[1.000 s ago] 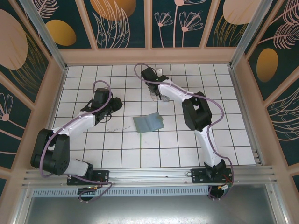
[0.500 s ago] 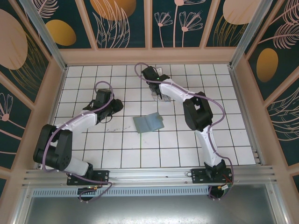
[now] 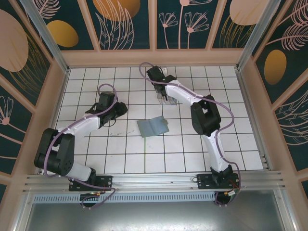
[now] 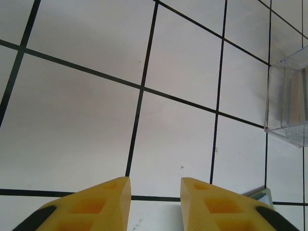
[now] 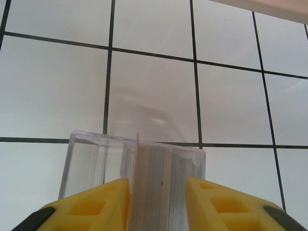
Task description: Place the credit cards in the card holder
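Note:
The credit cards [image 5: 163, 161] stand on edge as a pale silvery stack inside a clear plastic box [image 5: 91, 163] near the far middle of the table. My right gripper [image 5: 158, 180] reaches down into that box [image 3: 166, 101]. Its yellow fingers [image 5: 103, 204] are closing in on both sides of the stack. The card holder [image 3: 153, 127] lies flat in the middle of the table, grey-green with a fold line. My left gripper [image 3: 120, 109] hovers low over bare tiles left of the holder. In the left wrist view it [image 4: 155, 179] is open with nothing between the jaws.
The left wrist view catches the clear box [image 4: 288, 106] at the right edge and a corner of the holder [image 4: 262, 195] at the bottom right. Wooden walls [image 3: 154, 57] and metal rails close in the white tiled table [image 3: 144, 159] on all sides.
My right gripper's jaws have narrowed around the card stack and the arm has risen slightly. The left arm's elbow shifted a little, then held still.

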Robot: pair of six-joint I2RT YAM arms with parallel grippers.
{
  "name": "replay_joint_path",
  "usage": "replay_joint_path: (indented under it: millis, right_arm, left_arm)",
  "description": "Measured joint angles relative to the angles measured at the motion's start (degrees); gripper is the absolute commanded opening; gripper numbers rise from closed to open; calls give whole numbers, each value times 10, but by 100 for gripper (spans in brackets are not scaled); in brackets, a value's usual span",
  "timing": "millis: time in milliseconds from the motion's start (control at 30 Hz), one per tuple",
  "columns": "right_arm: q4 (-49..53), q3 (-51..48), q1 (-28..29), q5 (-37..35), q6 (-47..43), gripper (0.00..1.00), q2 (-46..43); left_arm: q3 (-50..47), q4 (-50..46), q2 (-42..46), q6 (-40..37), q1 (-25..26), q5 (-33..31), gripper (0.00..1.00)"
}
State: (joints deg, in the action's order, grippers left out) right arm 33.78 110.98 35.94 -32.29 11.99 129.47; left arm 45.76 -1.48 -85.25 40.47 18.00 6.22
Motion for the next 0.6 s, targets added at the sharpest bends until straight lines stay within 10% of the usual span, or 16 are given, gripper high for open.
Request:
replay_joint_path:
  millis: [167, 600]
  right_arm:
    - [2, 0, -2, 9, -5, 7, 0]
    - [6, 0, -5, 18, -3, 0, -1]
  left_arm:
    - [0, 0, -4, -2, 0, 7, 34]
    - [0, 0, -7, -4, 0, 13, 33]
